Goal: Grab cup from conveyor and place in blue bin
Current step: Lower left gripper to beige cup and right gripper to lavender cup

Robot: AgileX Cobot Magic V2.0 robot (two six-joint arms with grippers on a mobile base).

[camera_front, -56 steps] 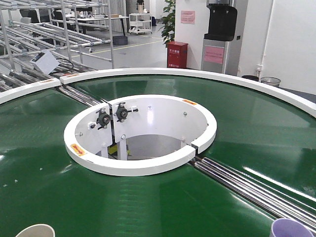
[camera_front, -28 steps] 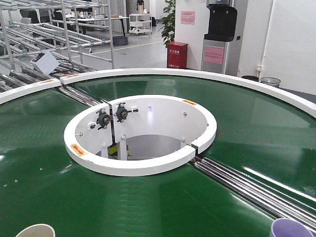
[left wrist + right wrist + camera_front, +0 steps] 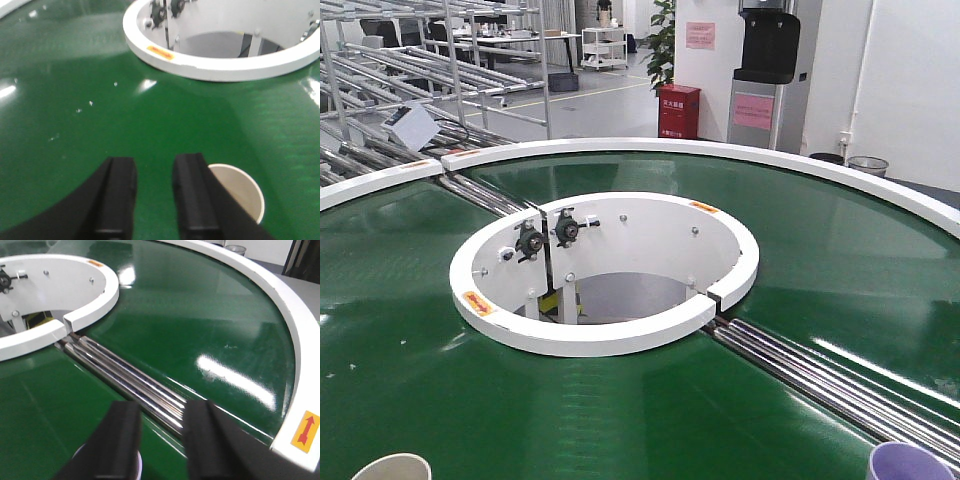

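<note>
The conveyor [image 3: 820, 260] is a dark green ring belt with a white outer rim and a white central ring wall [image 3: 605, 335]. A cream cup [image 3: 390, 467] stands upright at the front left, and a purple cup [image 3: 908, 462] at the front right. In the left wrist view my left gripper [image 3: 154, 162] is open over bare belt, and the cream cup [image 3: 240, 192] sits just outside its right finger. My right gripper [image 3: 161, 407] is open, and the purple cup's rim [image 3: 140, 465] peeks out from under its left finger. The blue bin is out of view.
Steel roller strips [image 3: 820, 375] cross the belt at the right, running just past my right gripper's fingers [image 3: 145, 387]. Beyond the conveyor stand metal racks [image 3: 440, 60], a red cabinet [image 3: 678, 110] and a water dispenser [image 3: 767, 75].
</note>
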